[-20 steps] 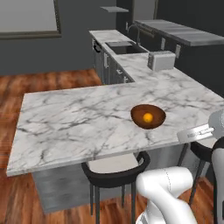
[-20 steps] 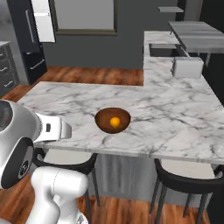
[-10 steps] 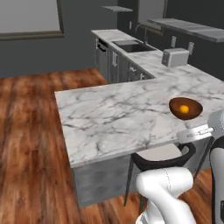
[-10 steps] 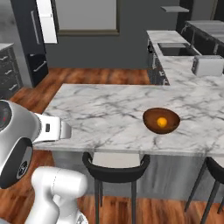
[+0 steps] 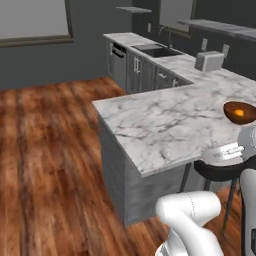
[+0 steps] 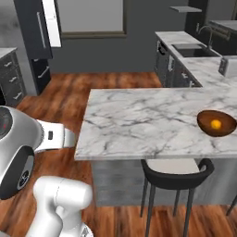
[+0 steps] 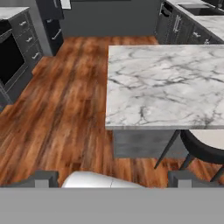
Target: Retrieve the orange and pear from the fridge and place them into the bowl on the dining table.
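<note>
While unlabelled: orange [image 6: 215, 124] (in bowl [image 6: 207, 127])

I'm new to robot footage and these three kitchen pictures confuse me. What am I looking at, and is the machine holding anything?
It is a white robot arm on a driving base in a rendered kitchen. Two pictures come from cameras on the base, behind the arm to its left and right. The third looks along the gripper, whose dark fingertips stand wide apart with nothing between them. On the white marble dining table sits a reddish-brown wooden-looking bowl holding a small bright-orange ball, the orange. The tall black fridge stands across the wooden floor.
</note>
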Available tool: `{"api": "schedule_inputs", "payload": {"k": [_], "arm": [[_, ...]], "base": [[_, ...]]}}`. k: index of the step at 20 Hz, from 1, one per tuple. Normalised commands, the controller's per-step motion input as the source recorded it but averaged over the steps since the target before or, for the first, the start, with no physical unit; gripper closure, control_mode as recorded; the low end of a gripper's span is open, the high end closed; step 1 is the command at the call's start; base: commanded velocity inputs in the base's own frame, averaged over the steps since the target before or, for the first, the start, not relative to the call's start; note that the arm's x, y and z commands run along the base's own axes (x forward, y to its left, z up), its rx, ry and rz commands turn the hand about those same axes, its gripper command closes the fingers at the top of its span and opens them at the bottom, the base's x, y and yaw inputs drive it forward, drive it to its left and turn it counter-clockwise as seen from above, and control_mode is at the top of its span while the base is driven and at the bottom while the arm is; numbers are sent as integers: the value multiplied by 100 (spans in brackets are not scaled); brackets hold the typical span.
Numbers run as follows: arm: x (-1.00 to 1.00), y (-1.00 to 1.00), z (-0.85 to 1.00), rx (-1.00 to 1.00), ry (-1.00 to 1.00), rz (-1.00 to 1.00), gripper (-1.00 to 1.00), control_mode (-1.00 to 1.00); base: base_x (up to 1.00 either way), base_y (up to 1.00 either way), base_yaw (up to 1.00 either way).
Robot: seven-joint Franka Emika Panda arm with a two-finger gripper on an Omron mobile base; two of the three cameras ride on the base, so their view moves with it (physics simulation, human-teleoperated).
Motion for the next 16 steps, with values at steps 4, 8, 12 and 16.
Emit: {"api": "schedule_inputs", "payload": {"k": [4,8,12,16], "arm": [[0,0,0,0,0,0,-100,100],[0,0,0,0,0,0,-100,100],[0,0,0,0,0,0,-100,100],[0,0,0,0,0,0,-100,100]], "base": [[12,100,-23],[12,100,-21],[17,100,-14],[35,100,-2]]}}
